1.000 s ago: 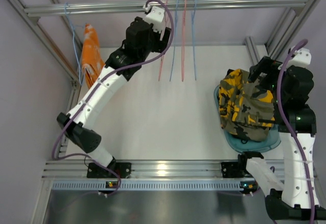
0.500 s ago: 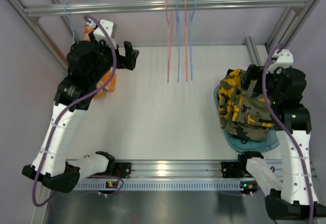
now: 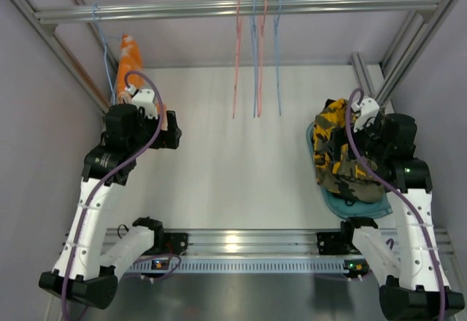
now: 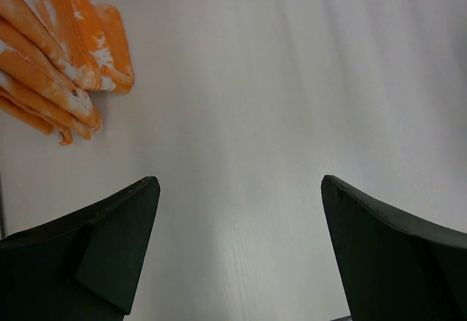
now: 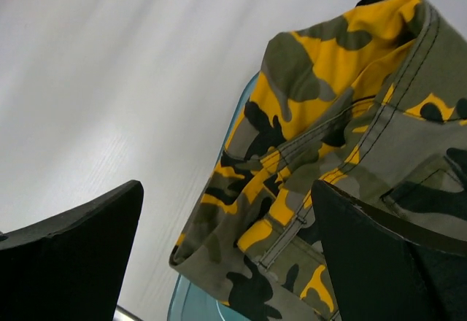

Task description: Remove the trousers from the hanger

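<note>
A: Entry one, left gripper (image 4: 239,190)?
B: Fingers spread wide; nothing held; white table (image 4: 277,80) below; orange-and-white cloth (image 4: 51,66) ahead to its left, apart from it.
A: Entry two, right gripper (image 5: 226,190)?
B: Wide open too; nothing held.
A: Camouflage trousers (image 5: 343,153)?
B: Heaped on a teal tray (image 5: 179,308); just ahead of the right gripper, toward its right finger; contact cannot be told.
A: Hangers?
B: Thin red and blue hangers (image 3: 255,58) on the rail (image 3: 328,3); well ahead, between both grippers.
</note>
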